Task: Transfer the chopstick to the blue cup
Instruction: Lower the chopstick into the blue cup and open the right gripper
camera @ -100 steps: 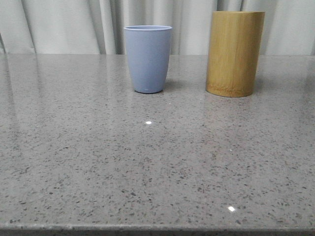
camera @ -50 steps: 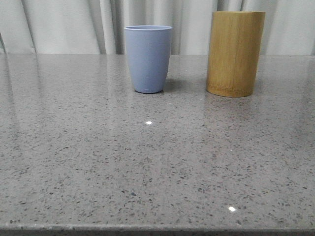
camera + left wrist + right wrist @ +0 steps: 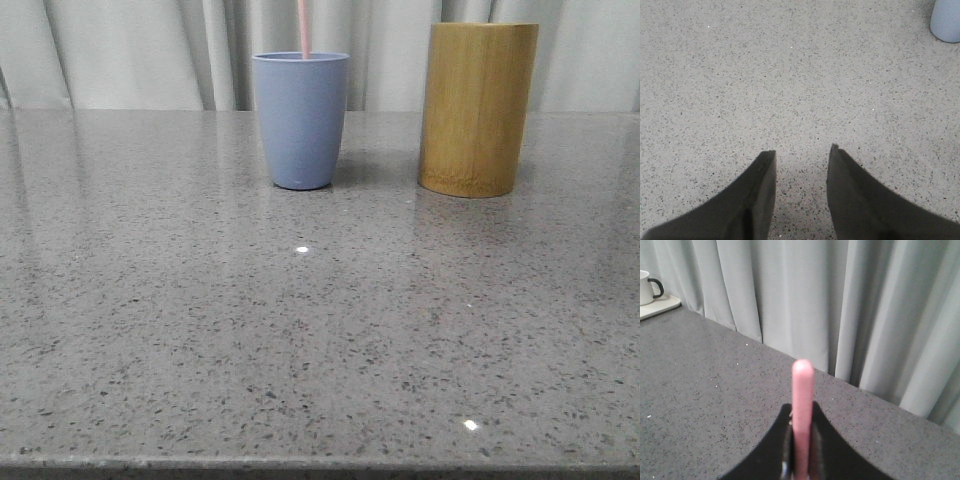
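The blue cup [image 3: 300, 120] stands upright toward the back of the table, left of centre; its base also shows in the left wrist view [image 3: 946, 20]. The pale pink chopstick [image 3: 303, 28] comes straight down from above, and its lower end sits at the cup's rim, just behind or inside it. In the right wrist view my right gripper [image 3: 802, 407] is shut on the chopstick [image 3: 803, 380], which sticks out past the fingertips. My left gripper [image 3: 802, 150] hangs open over bare table, well away from the cup, with nothing between its fingers.
A tall yellow-brown bamboo holder [image 3: 477, 110] stands to the right of the blue cup. Grey curtains hang behind the table. A white mug [image 3: 647, 286] on a pale tray sits at a far table corner. The speckled grey tabletop [image 3: 320, 330] stretches wide in front.
The chopstick has come down into the front view above the blue cup; earlier nothing showed there. Both cups stay where they were.
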### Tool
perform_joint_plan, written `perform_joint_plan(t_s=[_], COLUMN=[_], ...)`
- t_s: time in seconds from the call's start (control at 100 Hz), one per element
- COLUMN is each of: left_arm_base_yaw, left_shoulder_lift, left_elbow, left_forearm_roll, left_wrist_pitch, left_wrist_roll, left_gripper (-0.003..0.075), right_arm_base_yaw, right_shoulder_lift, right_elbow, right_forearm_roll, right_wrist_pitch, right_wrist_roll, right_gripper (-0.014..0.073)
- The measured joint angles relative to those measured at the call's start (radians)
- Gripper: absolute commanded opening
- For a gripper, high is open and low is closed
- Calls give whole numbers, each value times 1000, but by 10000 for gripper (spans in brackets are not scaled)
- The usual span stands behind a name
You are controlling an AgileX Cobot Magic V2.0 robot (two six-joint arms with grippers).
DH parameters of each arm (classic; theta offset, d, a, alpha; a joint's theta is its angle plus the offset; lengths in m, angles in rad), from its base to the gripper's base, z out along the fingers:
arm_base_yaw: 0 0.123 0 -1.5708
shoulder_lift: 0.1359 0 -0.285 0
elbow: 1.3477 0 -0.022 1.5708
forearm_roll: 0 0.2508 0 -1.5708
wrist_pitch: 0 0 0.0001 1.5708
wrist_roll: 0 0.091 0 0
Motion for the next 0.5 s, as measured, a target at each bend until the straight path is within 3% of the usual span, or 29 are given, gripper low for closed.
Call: perform_joint_plan(t_s=[0.22, 0.5], left_arm_base_yaw=[0, 0], left_shoulder_lift=[0, 0], left_elbow=[0, 0], left_forearm_roll=[0, 0], left_wrist_pitch=[0, 0], left_wrist_roll=[0, 0], left_gripper=[249, 249], right_arm_base_yaw=[0, 0], right_shoulder_lift=[47, 62], right_elbow=[0, 0], right_forearm_roll=[0, 0], right_wrist_pitch=[26, 73], right_wrist_roll=[0, 0], right_gripper=[12, 217])
